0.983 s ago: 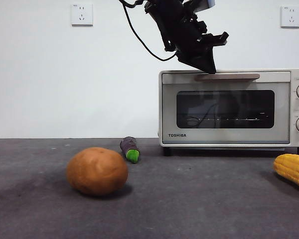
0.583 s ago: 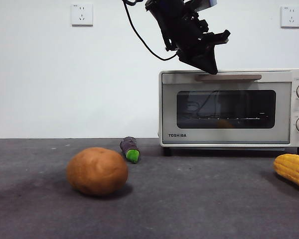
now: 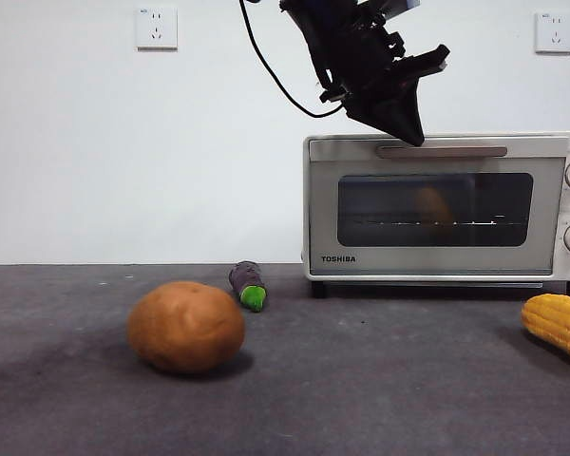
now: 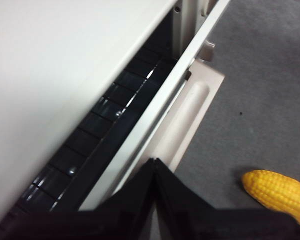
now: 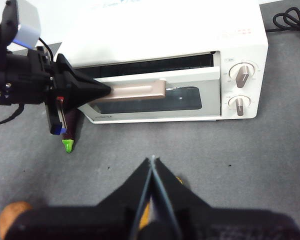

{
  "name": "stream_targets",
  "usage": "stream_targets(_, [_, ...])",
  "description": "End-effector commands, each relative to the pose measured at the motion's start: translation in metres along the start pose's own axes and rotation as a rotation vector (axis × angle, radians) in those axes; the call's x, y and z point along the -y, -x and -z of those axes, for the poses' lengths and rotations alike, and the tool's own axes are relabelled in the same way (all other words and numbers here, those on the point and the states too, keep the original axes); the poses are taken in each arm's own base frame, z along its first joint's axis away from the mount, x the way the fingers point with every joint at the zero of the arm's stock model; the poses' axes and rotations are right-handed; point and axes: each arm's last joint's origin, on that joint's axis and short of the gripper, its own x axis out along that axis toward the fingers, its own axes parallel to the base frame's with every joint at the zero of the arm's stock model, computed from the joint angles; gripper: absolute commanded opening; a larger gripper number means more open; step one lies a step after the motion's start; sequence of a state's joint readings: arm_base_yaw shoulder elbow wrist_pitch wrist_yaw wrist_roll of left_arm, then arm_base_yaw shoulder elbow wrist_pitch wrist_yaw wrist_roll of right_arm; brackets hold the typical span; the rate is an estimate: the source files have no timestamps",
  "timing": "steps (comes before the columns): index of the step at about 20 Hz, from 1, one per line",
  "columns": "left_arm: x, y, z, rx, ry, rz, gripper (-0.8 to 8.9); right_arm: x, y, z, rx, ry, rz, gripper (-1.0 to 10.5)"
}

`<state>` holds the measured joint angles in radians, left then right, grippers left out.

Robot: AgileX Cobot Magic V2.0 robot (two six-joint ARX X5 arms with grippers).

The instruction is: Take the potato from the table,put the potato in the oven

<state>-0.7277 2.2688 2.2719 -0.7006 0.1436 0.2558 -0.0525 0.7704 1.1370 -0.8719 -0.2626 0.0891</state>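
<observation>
Oven (image 3: pixel 437 204) door now ajar.

1. My front camera sits low at counter (image 3: pixel 361 399) height, looking level at the oven (image 3: pixel 437 204).
2. My left wrist camera looks steeply down, very close to the oven's door handle (image 4: pixel 187 122).
3. My right wrist camera looks down from higher, farther back; all three views share the oven.

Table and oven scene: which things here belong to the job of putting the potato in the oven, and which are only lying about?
For the job: the potato, the oven with its door slightly open, the table, the left gripper at the oven handle.

Lying about: the corn cob, the eggplant, the waiting right gripper.
</observation>
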Motion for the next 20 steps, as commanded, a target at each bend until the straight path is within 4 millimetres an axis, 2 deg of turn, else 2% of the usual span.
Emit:
stream_targets(1, [0.002,-0.042,0.042,-0.212,0.066,0.017,-0.08,-0.001,0.002,-0.001,0.010,0.006,-0.005,0.0])
stream_targets(13, [0.019,-0.043,0.043,-0.253,0.105,0.061,-0.08,-0.004,0.018,0.007,0.021,0.009,0.008,0.0])
stream_targets(20, [0.021,-0.042,0.046,-0.280,0.142,0.094,-0.08,-0.007,0.033,0.012,0.056,0.017,0.017,0.0])
